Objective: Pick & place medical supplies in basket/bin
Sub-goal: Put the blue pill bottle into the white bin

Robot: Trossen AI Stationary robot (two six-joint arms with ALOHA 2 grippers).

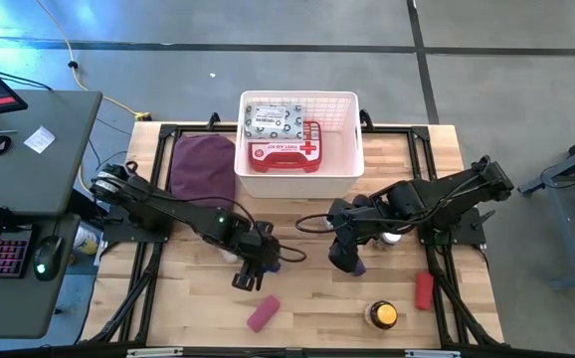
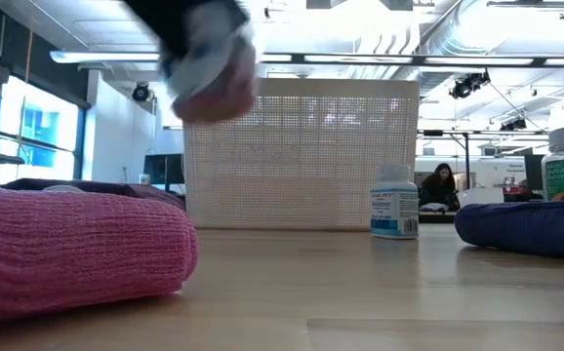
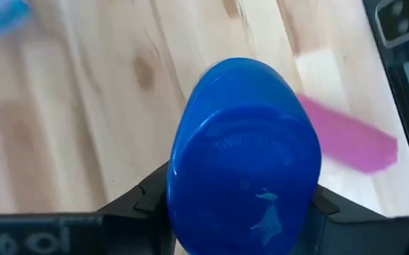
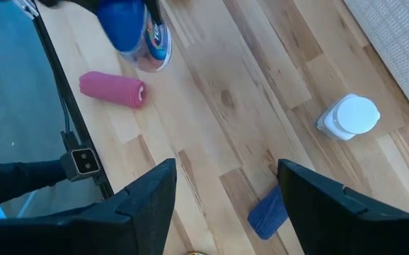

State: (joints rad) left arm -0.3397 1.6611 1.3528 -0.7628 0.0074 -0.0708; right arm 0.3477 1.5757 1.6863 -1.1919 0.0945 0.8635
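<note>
Left wrist view gives us the smooth blue cap of a round plastic bottle end-on, its long axis pointing back at the camera, clamped between the left gripper fingers above the pale wood table. A ribbed pink roll lies beside it (the cloth looks woven). We see the right gripper spread and empty; the slotted white basket sits at the table's far edge.

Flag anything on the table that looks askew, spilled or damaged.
Nothing stands out as spilled or damaged. The pink roll, red roll and blue roll lie loose on the table, awaiting pickup. The left gripper holds a blue-capped bottle tilted off upright.
</note>
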